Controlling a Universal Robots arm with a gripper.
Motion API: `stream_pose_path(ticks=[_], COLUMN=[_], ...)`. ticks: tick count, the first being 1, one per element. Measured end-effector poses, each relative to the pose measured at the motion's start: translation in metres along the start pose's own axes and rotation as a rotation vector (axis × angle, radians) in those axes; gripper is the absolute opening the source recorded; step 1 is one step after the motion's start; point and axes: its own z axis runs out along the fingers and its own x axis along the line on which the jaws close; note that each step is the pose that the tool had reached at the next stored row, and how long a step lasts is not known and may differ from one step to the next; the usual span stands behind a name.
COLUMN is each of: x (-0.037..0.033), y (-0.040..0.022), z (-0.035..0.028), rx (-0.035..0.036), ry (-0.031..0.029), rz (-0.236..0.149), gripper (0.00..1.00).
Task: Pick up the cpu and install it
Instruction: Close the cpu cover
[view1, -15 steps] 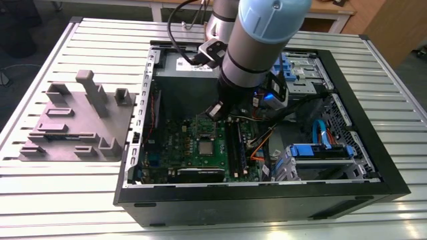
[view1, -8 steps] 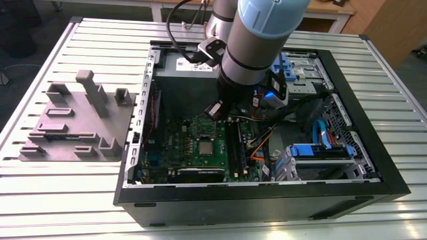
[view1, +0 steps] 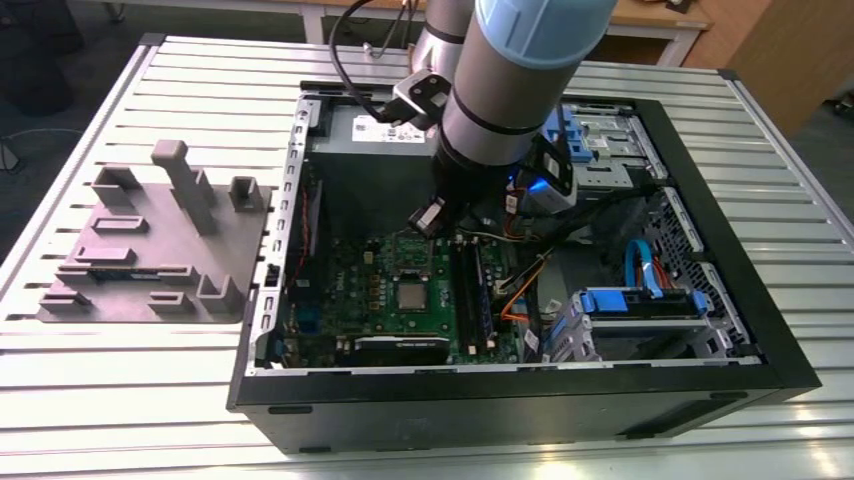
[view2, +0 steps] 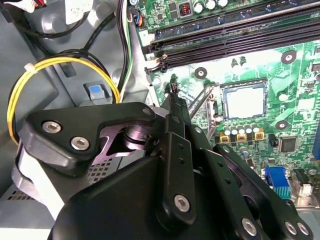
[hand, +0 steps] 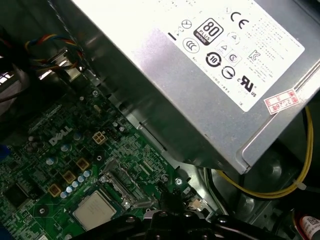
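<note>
1. In the exterior view, your arm (view1: 514, 90) reaches down into the open computer case (view1: 507, 410), which lies on the slatted bench (view1: 120, 400). The cpu (view1: 411, 293) lies flat in its socket near the middle of the green motherboard (view1: 340, 290). The arm's lower end hangs over the board, nearer the power supply, apart from the chip. The grey moulded tray (view1: 147, 250) sits on the bench just beside the case, on the exterior view's left.
2. In the second wrist view, your gripper (view2: 172, 91) has its fingers pressed together into one narrow tip, with nothing pinched between them. The tip is near a thin metal lever (view2: 200, 102) that runs beside the socket; you cannot tell whether they touch. The cpu (view2: 243, 100) lies silver face up inside the socket frame, apart from the tip. A yellow cable (view2: 60, 67) loops over the case wall.
3. In the first wrist view, the cpu (hand: 94, 210) lies level in the socket. The gripper's dark tip (hand: 167, 195) is near the socket's corner and not on the chip. The power supply (hand: 200, 75), a grey box with a white label, borders the board.
</note>
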Motion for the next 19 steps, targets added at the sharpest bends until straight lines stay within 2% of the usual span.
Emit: stream_pose_path(ticks=[9,19], x=[0.0002,0.0001], y=[0.0007,0.0018], z=[-0.0017,-0.0061], rx=[-0.0048,-0.0068], ry=[0.0112,0.0147], rz=[-0.061,-0.084], gripper=[0.10,0.10])
